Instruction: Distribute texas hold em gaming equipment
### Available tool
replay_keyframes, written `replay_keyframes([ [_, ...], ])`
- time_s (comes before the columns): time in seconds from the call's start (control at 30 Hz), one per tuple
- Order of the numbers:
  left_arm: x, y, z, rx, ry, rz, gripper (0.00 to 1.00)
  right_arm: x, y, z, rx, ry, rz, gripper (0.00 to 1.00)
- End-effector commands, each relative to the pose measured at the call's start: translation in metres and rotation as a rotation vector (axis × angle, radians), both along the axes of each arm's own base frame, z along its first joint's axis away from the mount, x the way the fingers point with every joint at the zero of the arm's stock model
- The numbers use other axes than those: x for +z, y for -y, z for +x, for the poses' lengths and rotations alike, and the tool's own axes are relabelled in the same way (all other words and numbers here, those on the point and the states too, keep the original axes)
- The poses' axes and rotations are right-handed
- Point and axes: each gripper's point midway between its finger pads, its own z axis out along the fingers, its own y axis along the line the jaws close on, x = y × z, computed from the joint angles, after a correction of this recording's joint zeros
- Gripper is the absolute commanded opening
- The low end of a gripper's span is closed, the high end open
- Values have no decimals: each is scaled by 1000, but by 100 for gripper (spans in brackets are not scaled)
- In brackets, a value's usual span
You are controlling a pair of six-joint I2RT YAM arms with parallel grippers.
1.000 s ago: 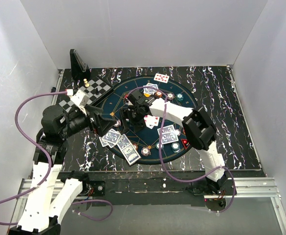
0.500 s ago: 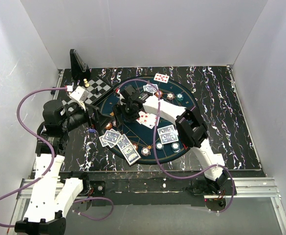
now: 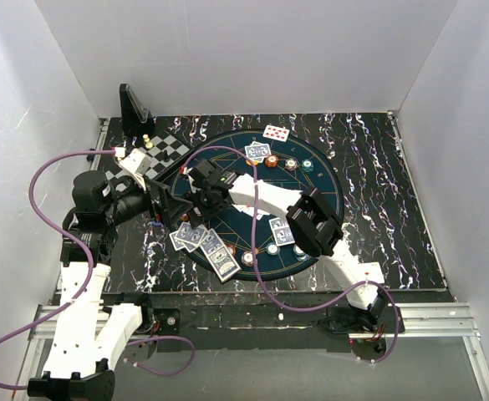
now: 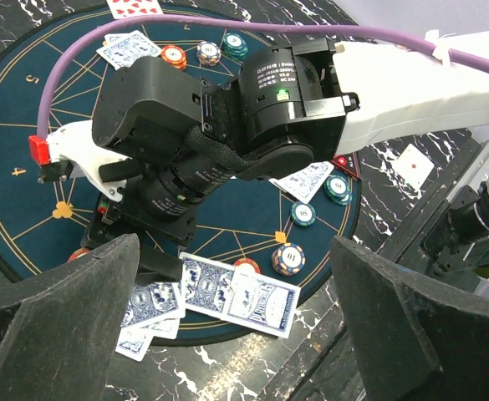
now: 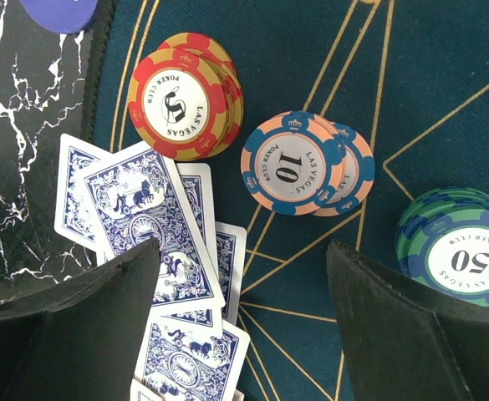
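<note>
A: Starting nearest you, where do the cards lie?

B: A loose fan of blue-backed cards [image 3: 191,236] lies at the near-left rim of the round mat [image 3: 315,180]. Its outer cards reach onto the dark surface [image 3: 378,217].

A: And your tools?

B: Your right tool [image 5: 244,251] hangs over that fan, fingers spread, pinching nothing. Ahead of it on the mat sit a red-and-yellow chip stack [image 5: 185,104], an orange "10" stack [image 5: 298,167] and a green "50" stack [image 5: 461,251]. Your left tool [image 4: 236,242] is spread wide too, empty, facing the right arm's wrist [image 4: 227,117] from the left.

A: Farther out?

B: Overlapping blue-backed cards lie toward the far rim with far chips [image 3: 290,164] just beside them. A face-up red card [image 3: 276,132] lies at the rim itself. The checkered board [image 3: 167,150] is at far left.
</note>
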Motion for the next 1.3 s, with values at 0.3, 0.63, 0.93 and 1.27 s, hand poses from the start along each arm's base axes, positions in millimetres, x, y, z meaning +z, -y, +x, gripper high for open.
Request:
replay_keyframes([
  [0.3, 13, 1, -5, -21, 19, -12, 98, -32, 20, -13, -41, 131, -170, 67],
  [0.63, 13, 0, -4, -20, 27, -8, 98, -4, 40, -9, -154, 201, -136, 36],
  [0.93, 13, 1, -6, -25, 31, -12, 98, 24, 84, 13, -294, 285, -187, 30],
  [1.27, 11, 0, -9, -27, 42, -1, 98, 67, 68, 12, -323, 278, -61, 40],
])
